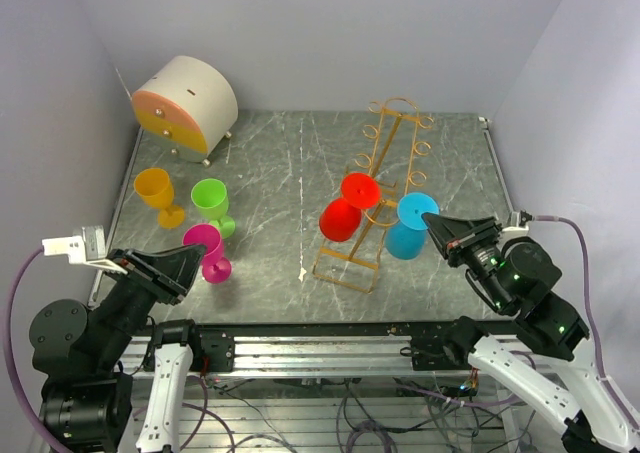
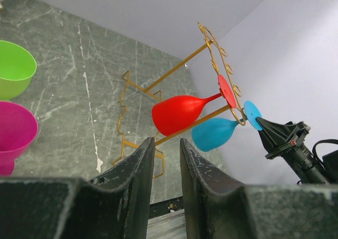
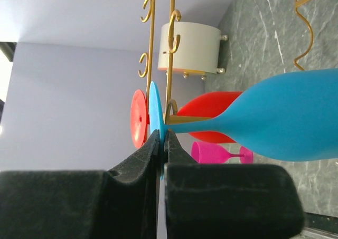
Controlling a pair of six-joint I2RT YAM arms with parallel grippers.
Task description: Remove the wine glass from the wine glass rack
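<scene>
The golden-orange wire wine glass rack (image 1: 388, 145) stands right of centre. A red wine glass (image 1: 347, 207) and a blue wine glass (image 1: 409, 227) hang from its hooks, bowls down and toward the near side. My right gripper (image 1: 433, 221) is shut on the blue glass's foot disc, seen edge-on between the jaws in the right wrist view (image 3: 155, 104); its stem sits in a rack hook (image 3: 172, 108). My left gripper (image 1: 195, 256) is open and empty at the near left, away from the rack; in the left wrist view (image 2: 166, 142) it faces the rack (image 2: 212, 45).
Orange (image 1: 155, 191), green (image 1: 210, 201) and magenta (image 1: 207, 249) glasses stand upright on the grey table at the left. A white round drawer box (image 1: 186, 97) sits at the back left. Walls close in on the left, right and back.
</scene>
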